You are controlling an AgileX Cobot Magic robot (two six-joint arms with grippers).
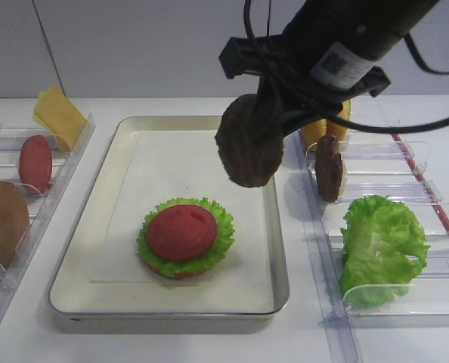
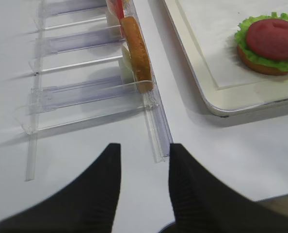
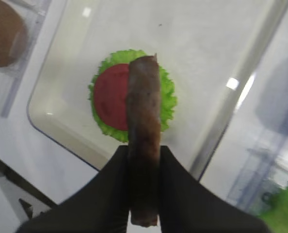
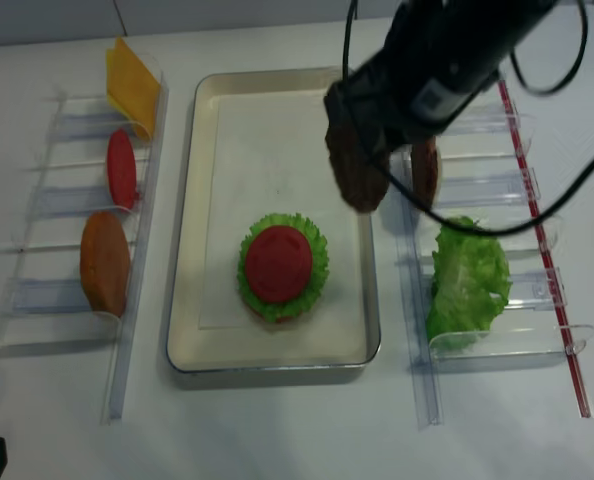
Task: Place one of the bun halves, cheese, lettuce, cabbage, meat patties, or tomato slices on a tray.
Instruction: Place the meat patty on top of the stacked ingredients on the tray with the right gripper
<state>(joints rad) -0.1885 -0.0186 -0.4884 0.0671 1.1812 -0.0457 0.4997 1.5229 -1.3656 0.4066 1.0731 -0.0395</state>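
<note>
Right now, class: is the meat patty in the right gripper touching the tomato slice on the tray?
Apart. The exterior high view shows the meat patty hanging in the right gripper, with bare tray liner visible between it and the tomato slice.

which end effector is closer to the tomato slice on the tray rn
Right. The right end effector, shut on a meat patty, hangs above the tray just behind the tomato slice. The left end effector sits open over bare table beside the left rack, off the tray.
</note>
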